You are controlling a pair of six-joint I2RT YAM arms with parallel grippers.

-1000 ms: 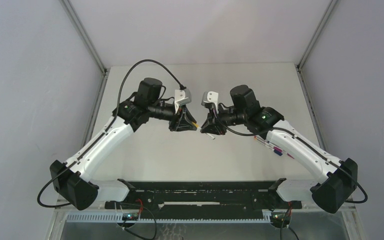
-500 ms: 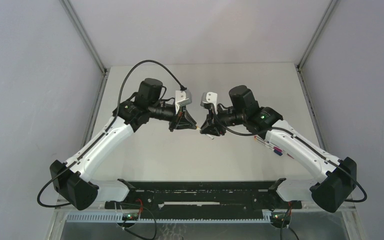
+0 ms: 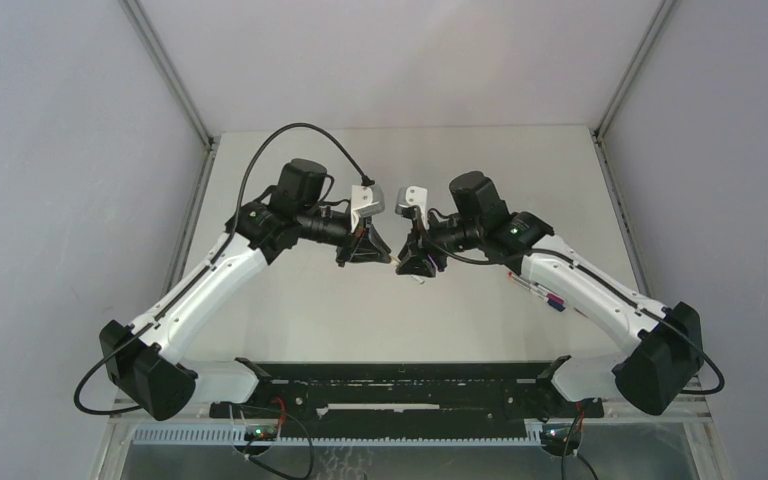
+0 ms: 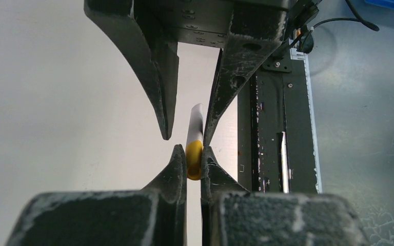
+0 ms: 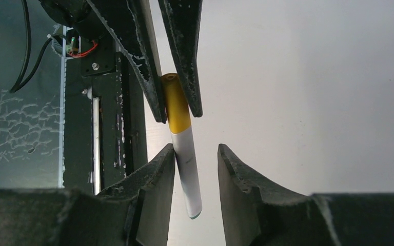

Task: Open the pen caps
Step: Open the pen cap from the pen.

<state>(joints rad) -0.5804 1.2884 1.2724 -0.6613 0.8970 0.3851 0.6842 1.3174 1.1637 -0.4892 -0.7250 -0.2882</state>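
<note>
Right wrist view: the right hand [image 5: 196, 149] stands with its two fingers parted around one white-barrelled pen [image 5: 189, 174]. The barrel lies against the finger at 9 o'clock, with a clear gap to the finger at 3 o'clock. The pen's long axis runs close to 12-to-6, leaning slightly toward 11. Its bare end points to 6 o'clock. Its single orange-yellow cap [image 5: 177, 102], seated on the barrel, points to 12. At that end, the left hand [image 5: 178, 114] is clamped on the cap with both fingers.

Left wrist view shows the same grip from the opposite end. The left hand's two fingers pinch the cap at mid-frame, and it shows plainly between their tips. The barrel runs off toward 12 o'clock, between the right hand's spread fingers.

Top external view: two arms, the left arm [image 3: 210, 285] and the right arm [image 3: 590, 290], rise from bases at 6 o'clock. They meet over the middle of the pale worktop [image 3: 300, 320], hands nose to nose. The pen between them is partly masked by the hands, but its white end can be made out here.

Spare pens [image 3: 548, 296] lie on the worktop at 4 o'clock from the hands. They are partly covered by the right forearm, so their number cannot be counted, though red and blue-purple ends show.
</note>
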